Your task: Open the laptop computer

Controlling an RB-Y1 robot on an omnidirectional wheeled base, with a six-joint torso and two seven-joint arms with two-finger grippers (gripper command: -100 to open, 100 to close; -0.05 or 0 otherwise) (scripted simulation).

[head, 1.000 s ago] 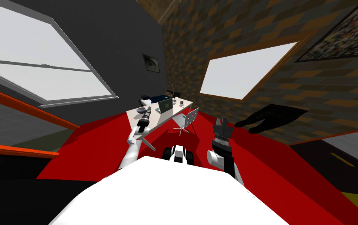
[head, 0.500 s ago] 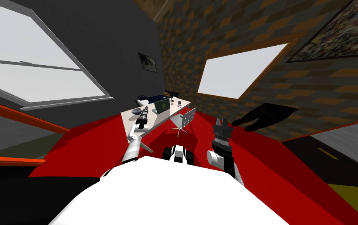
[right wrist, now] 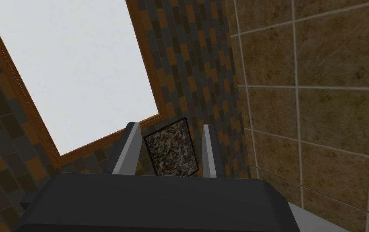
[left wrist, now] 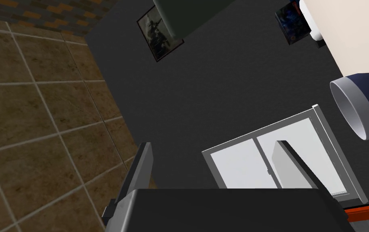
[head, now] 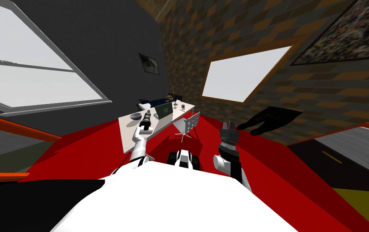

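Left gripper (head: 147, 114) hangs over the desk (head: 128, 133), fingers (left wrist: 139, 173) spread wide with nothing between them. The right gripper (head: 229, 124) is raised well off the desk's chair (head: 191, 121) side, its fingers parted more narrowly and also empty. I judge this to be the reach step, with no contact made yet. The laptop (head: 164, 109) sits near the middle of the desk, beyond the gripper and further along than the bowl (head: 135, 116), which lies just beside the hand. Its lid seems to stand partly raised, green face turned toward the desk's chair side. Its long edge looks to run roughly along the desk's length, though I cannot be sure. Next, the hand must pass the bowl without knocking it, reach the lid's free top edge and swing it back about the hinge.
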